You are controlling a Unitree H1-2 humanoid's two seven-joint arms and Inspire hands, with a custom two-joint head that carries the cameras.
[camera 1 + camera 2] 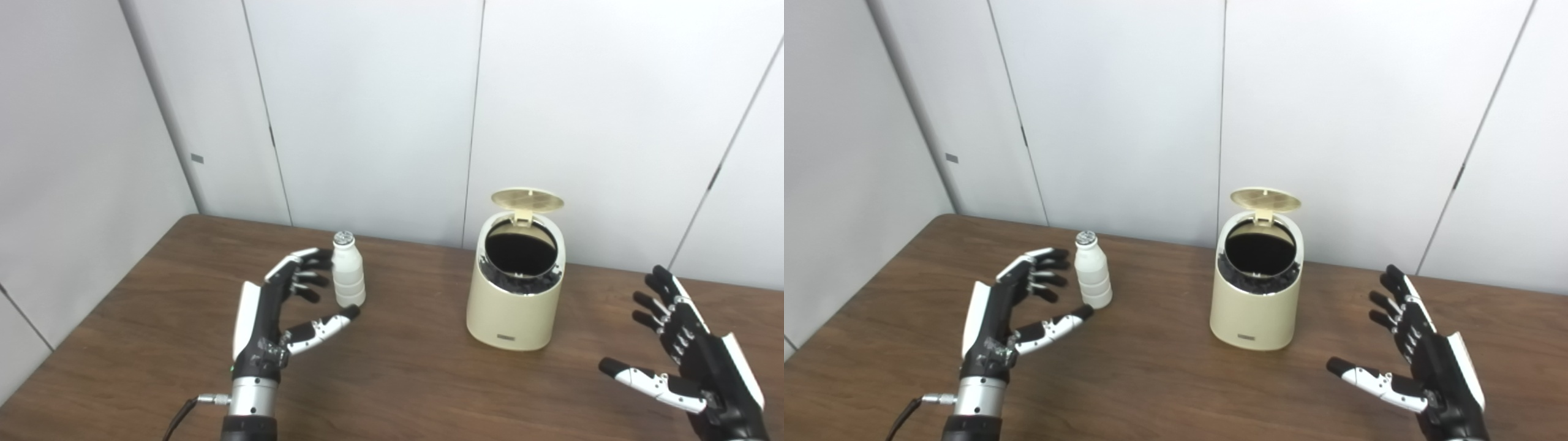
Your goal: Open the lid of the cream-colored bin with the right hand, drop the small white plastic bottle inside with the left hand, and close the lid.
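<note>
Nearest to us, at the bottom right, we see the right hand (689, 361) above the brown wooden surface (398, 392). Its fingers are spread apart, the palm turned toward the middle, and it holds nothing. It is well apart from the bin.

At the bottom left we see the left hand (275, 312), a little farther in. Its fingers (306, 266) are also apart and curved toward the bottle, with the thumb (324, 327) stretched below and in front of it. The upper fingertips look very close to the bottle, but we cannot tell if they touch it. The hand does not grip it.

The small white bottle (348, 278) stands upright on the surface, just beside the left hand, with a silver cap on top.

To the right of the bottle, well apart from it, stands the cream bin (513, 306). Its round lid (527, 199) is up on the hinge at the back, and the opening shows a dark inside.

Behind the surface we see pale wall panels (367, 110).
</note>
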